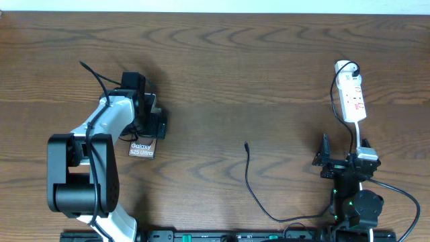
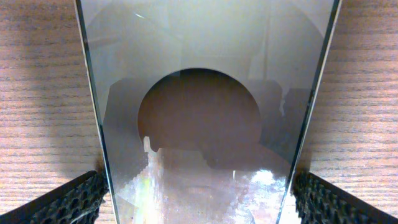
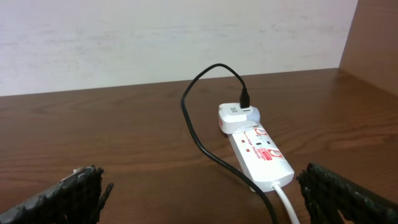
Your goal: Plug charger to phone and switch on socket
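Note:
The phone point(image 1: 142, 148) lies at the left of the table, with its white "Galaxy S25 Ultra" label showing below the left gripper point(image 1: 144, 128). In the left wrist view its glossy face point(image 2: 205, 74) fills the frame, and the left gripper point(image 2: 202, 205) has one finger against each long edge. The charger cable point(image 1: 250, 181) curls across the table to a small free plug tip point(image 1: 246, 144), well apart from the phone. The white socket strip point(image 1: 351, 95) lies far right and also shows in the right wrist view point(image 3: 258, 152). The right gripper point(image 1: 339, 161) is open and empty in front of it point(image 3: 199, 199).
A white adapter point(image 3: 237, 117) sits in the strip's far end with the black cable point(image 3: 199, 137) plugged into it. The strip's white lead point(image 3: 287, 205) runs toward the right arm. A pale wall stands behind the table. The arm bases sit along the front edge.

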Controlling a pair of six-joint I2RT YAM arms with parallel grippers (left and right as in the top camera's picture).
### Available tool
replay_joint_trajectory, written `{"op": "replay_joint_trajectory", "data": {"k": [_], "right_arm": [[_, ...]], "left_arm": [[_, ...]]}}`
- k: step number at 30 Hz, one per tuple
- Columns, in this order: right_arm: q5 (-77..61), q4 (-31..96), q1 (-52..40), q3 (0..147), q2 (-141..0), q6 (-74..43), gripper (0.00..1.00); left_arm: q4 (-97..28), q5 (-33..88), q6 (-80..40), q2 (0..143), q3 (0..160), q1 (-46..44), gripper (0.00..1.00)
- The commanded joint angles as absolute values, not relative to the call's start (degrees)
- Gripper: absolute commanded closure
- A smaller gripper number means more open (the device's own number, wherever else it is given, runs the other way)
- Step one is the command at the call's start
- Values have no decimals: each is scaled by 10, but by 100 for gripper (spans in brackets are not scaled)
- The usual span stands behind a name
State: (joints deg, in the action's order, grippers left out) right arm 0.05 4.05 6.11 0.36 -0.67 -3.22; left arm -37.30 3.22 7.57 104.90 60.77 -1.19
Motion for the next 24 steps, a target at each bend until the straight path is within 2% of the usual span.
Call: {"op": "replay_joint_trajectory", "data": {"k": [1, 24], "right_arm": [[7, 43, 56, 3, -3, -25, 1], [7, 43, 56, 3, -3, -25, 1]], "left_arm": [[-380, 4, 84, 1056, 594, -10, 2], [-376, 34, 83, 1056, 583, -10, 1]]}}
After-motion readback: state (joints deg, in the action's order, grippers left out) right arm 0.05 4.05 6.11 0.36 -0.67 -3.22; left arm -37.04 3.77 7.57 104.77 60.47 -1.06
